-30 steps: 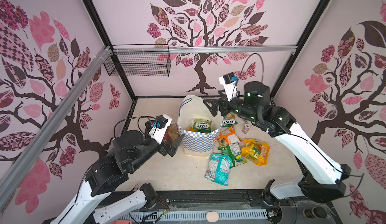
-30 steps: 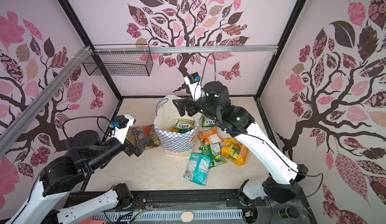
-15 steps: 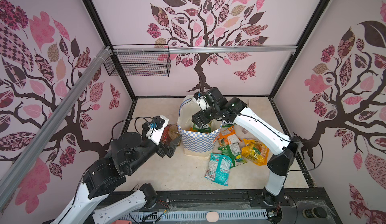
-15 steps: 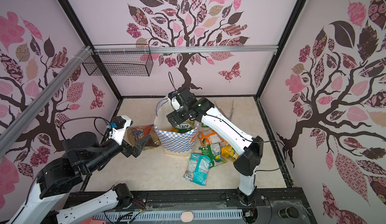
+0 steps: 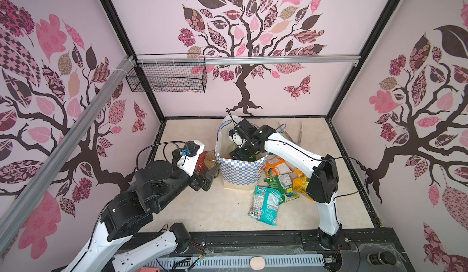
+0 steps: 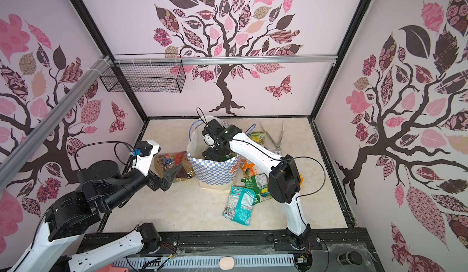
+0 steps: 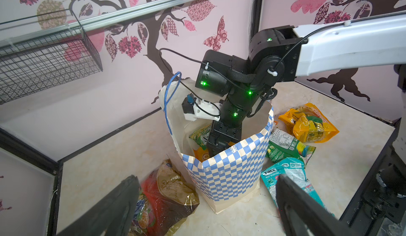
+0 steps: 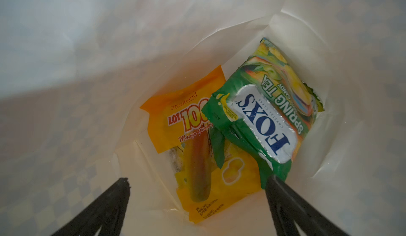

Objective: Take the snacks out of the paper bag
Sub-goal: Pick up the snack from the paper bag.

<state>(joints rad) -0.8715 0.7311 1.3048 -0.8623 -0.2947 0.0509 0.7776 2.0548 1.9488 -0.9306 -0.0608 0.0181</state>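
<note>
We see the paper bag (image 5: 240, 172) upright on a marbled floor (image 5: 202, 212) between pink tree-patterned walls (image 5: 177, 106). Our right gripper (image 8: 197, 180) gapes inside it over two snacks (image 8: 263, 118). The left gripper (image 7: 206, 177) is spread and empty beside it, and other packets (image 5: 266, 204) lie around it.

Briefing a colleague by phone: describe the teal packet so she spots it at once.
Find the checkered paper bag mid-table. To the robot's right of it lies a heap of packets; the teal packet is nearest the robot. It alone is teal; its neighbours are green, orange and yellow.
</note>
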